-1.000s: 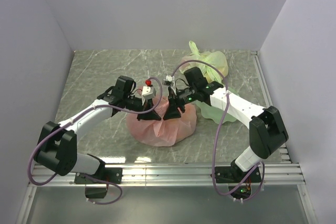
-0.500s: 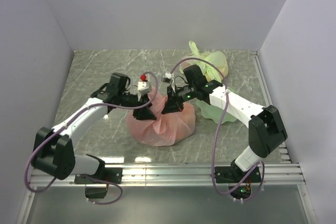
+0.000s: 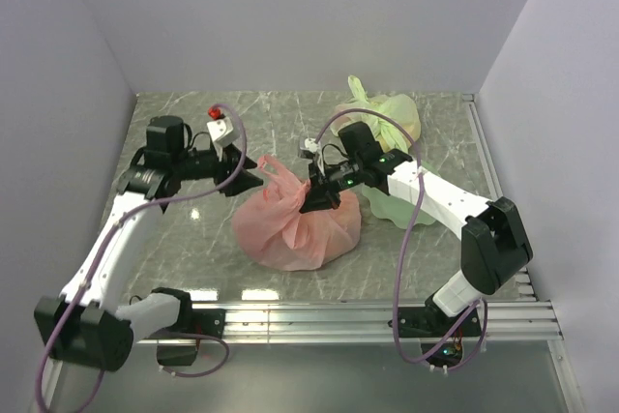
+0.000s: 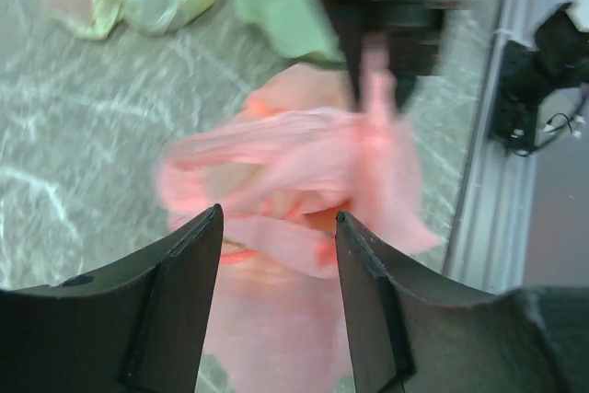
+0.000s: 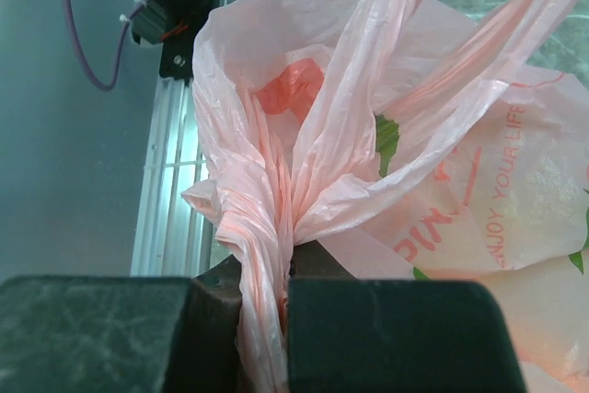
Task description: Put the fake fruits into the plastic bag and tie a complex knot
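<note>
Pink-salmon plastic bag [image 3: 295, 231] sits plump in the middle of the bench [image 3: 184, 123], and the right hand [image 3: 318, 198] is clenched hard on a gathered rope of its film. The right wrist view shows the pleats squeezed between the two fingers. My read is that this pinch is there to keep the mouth bunched, so the load stays put while a knot is worked.

Over on the other side, the left hand [image 3: 250, 177] hangs just off the bag's upper left, released. Its fingers [image 4: 179, 273] stand wide apart with nothing between them. A loose handle [image 3: 274, 168] pokes up right beside it, likely the next thing to catch. I see no knot in this bag yet.

Now the fake fruits [image 5: 290, 87]. They are inside the bag, showing only as an orange-red patch through the film, so I cannot count them. None lies out on the bench.

The count: two arms, two hands, one pink bag with two handle strands running up from the pinch. One pale green knotted bag [image 3: 385, 115] is at the back, and one pale green plate [image 3: 392, 208] lies under the right arm.
</note>
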Robot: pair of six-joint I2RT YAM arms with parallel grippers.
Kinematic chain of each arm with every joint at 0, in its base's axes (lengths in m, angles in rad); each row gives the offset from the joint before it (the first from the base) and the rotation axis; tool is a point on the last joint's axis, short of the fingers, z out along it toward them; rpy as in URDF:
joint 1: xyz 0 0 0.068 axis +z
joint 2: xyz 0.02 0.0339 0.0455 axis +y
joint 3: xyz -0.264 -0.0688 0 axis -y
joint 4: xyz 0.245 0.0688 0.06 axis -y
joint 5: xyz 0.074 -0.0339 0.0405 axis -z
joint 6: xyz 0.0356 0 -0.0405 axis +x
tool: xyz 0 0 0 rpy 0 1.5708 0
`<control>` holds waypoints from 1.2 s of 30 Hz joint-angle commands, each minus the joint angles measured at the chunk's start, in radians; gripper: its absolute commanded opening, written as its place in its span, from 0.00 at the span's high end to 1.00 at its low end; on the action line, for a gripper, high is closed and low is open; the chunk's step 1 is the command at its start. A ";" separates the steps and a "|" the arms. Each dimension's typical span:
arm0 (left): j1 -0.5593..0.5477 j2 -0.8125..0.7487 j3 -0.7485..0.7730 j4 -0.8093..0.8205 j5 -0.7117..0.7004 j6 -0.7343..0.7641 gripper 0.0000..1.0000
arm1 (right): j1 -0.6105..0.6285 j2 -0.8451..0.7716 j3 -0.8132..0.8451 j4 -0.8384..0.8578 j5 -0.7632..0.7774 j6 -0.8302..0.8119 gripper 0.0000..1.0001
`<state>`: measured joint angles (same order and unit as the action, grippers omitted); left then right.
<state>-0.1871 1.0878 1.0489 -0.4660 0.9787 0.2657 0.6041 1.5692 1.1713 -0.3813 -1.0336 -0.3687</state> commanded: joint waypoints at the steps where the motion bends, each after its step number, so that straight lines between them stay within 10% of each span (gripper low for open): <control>1: 0.014 0.092 0.059 -0.003 -0.058 -0.020 0.42 | 0.014 -0.046 0.022 -0.033 -0.028 -0.067 1.00; 18: 0.044 0.233 0.031 0.149 0.179 -0.158 0.30 | 0.025 -0.024 0.057 -0.111 -0.046 -0.164 1.00; 22: 0.044 0.290 0.062 0.067 0.153 -0.132 0.44 | 0.025 -0.040 0.037 -0.073 -0.037 -0.145 1.00; 28: 0.046 0.276 0.123 -0.029 0.235 -0.057 1.00 | 0.019 -0.035 0.014 0.028 0.006 -0.017 1.00; 36: 0.034 0.069 0.074 -0.078 0.206 -0.027 1.00 | -0.039 0.040 -0.005 0.200 0.055 0.394 1.00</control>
<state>-0.1440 1.2404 1.1172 -0.4877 1.1549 0.1883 0.5980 1.5787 1.1694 -0.3016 -1.0035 -0.1921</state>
